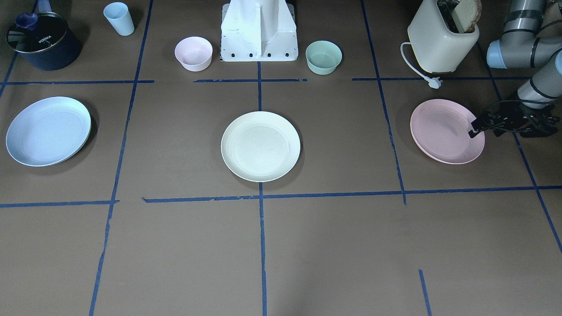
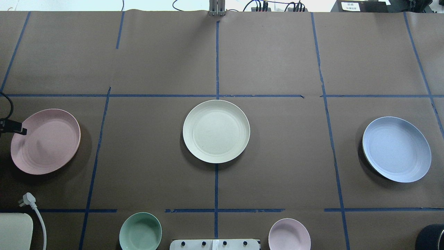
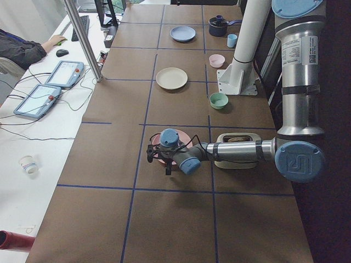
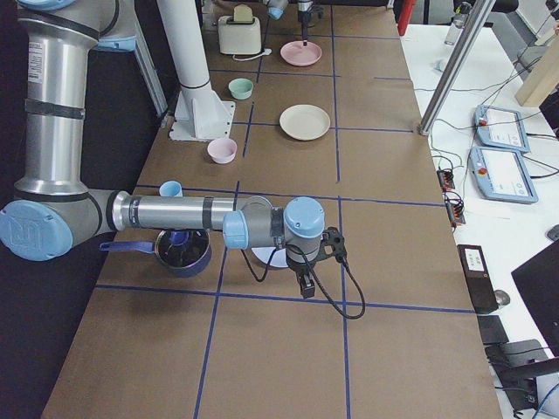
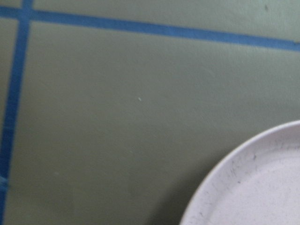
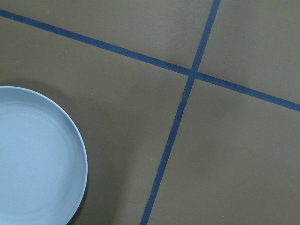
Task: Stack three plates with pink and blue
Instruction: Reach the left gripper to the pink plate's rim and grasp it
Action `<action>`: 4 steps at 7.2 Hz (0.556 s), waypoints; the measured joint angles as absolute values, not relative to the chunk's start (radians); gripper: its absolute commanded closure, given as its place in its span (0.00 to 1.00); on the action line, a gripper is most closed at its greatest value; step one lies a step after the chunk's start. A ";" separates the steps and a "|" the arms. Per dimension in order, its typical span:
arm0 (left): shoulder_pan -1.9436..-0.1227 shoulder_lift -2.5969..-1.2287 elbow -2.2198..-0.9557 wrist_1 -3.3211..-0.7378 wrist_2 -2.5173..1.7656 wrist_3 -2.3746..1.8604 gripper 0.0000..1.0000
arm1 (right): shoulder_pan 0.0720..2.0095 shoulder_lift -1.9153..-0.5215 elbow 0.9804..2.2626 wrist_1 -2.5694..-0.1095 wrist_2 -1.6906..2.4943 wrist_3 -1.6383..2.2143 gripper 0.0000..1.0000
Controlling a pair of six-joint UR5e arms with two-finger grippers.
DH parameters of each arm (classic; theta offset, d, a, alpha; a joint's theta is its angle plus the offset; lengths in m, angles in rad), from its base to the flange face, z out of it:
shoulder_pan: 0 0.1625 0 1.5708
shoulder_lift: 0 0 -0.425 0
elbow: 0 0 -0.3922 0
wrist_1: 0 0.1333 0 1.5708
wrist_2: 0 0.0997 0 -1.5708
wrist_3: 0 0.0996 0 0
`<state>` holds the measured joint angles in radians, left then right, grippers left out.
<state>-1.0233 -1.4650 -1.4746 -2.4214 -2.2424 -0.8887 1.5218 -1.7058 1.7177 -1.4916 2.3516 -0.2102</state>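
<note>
Three plates lie apart in a row on the brown table. The pale pink plate (image 1: pixel 443 129) is on my left side, the cream plate (image 1: pixel 260 146) is in the middle, and the light blue plate (image 1: pixel 48 131) is on my right side. My left gripper (image 1: pixel 483 131) hangs low at the pink plate's outer rim, with one finger (image 2: pixel 15 127) over the rim, and it looks open and empty. The left wrist view shows only the pink plate's edge (image 5: pixel 253 187). My right gripper (image 4: pixel 306 284) shows only in the exterior right view, near the blue plate (image 6: pixel 33 159). It is open.
A cream toaster (image 1: pixel 441 37) with bread and a loose plug stands behind the pink plate. A small pink bowl (image 1: pixel 193 53) and a green bowl (image 1: pixel 323 57) flank the robot's base (image 1: pixel 259 33). A light blue cup (image 1: pixel 119 18) and a dark pot (image 1: pixel 41 41) stand behind the blue plate.
</note>
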 measured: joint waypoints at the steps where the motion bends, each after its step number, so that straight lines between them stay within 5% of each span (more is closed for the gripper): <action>1: -1.018 -1.465 -1.475 -2.423 -2.246 -0.893 1.00 | 1.522 -1.706 1.718 -1.491 2.352 -0.210 0.00; 4: -1.017 -1.464 -1.480 -2.424 -2.251 -0.894 1.00 | 1.522 -1.706 1.718 -1.492 2.352 -0.210 0.00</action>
<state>-1.0174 -1.4637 -1.4797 -2.4244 -2.2506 -0.8939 1.5217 -1.7058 1.7180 -1.4924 2.3516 -0.2102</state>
